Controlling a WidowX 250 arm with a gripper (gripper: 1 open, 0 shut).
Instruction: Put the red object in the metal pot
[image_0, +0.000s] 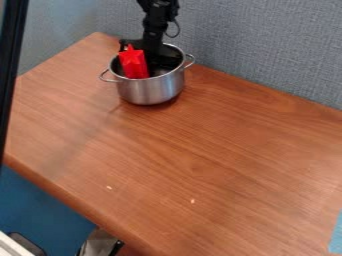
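A wide stretch of bare brown wooden tabletop (201, 150) fills the foreground, its near edge running diagonally above a blue floor, with a dark vertical bar standing at the left edge of the view. Beyond that open wood, toward the tabletop's far corner, sits the metal pot (148, 80), a small shiny steel vessel with straight sides and a short handle jutting from each side. The red object (134, 62) stands tilted inside the pot on its left side, its upper end rising above the rim while its lower end is hidden by the pot's wall. Just behind the red object, the black pincer (152, 50) reaches steeply down into the pot from above; its tips are lost in the dark interior, its jaws are spread apart, and whether they grip the red object cannot be told. A grey-blue textured wall stands behind the pot.
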